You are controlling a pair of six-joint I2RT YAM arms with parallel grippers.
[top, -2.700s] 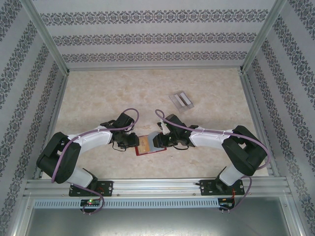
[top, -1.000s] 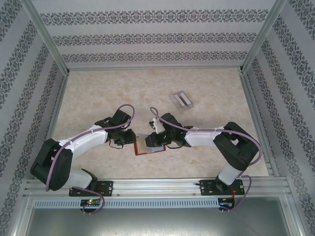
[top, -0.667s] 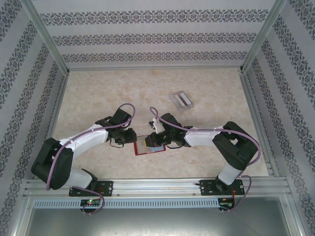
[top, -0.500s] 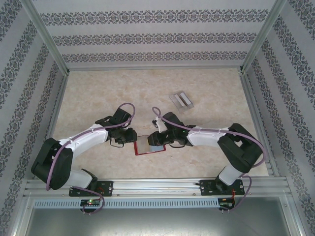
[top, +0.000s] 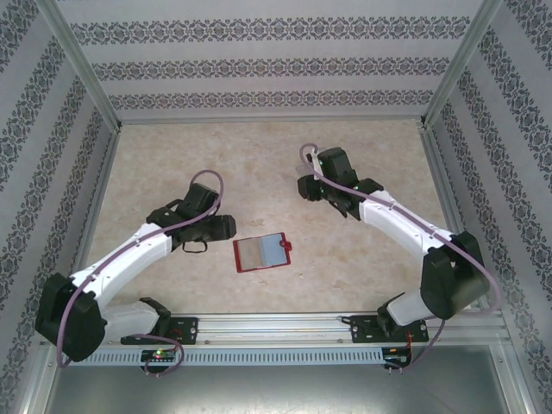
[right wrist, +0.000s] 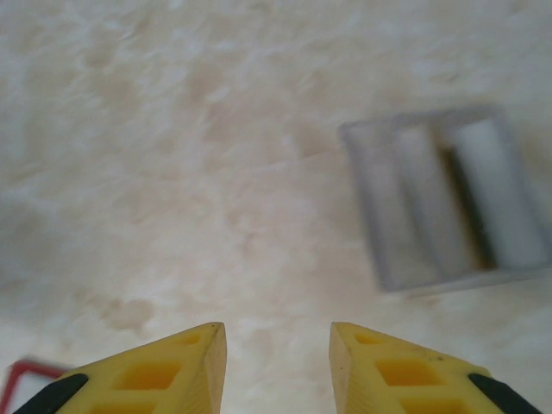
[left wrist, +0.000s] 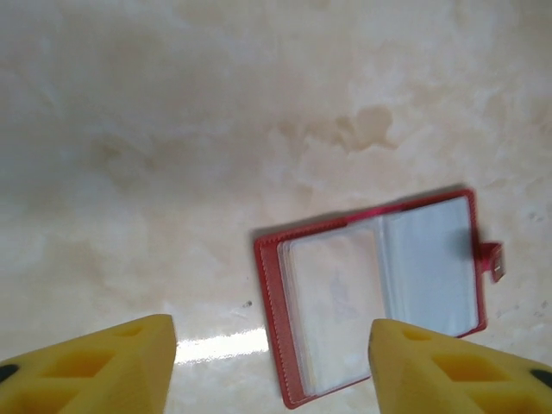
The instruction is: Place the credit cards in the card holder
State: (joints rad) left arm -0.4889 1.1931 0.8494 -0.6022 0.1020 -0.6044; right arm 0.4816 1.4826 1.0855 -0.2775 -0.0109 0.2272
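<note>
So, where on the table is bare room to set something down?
Bare: far-left table, between the left arm and back wall; also the patch between the card holder and the right arm. Crowded: around the tray, near the right gripper.

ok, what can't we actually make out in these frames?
Right wrist view: the tray is blurred, so its contents are unreadable. In the top view the right arm covers it.
Left wrist view: the card holder lies open, but its clear pockets are hazy, so what they hold is unclear. In the top view it is too small to tell.
Right wrist view: the card holder is cut off by the bottom-left edge.
</note>
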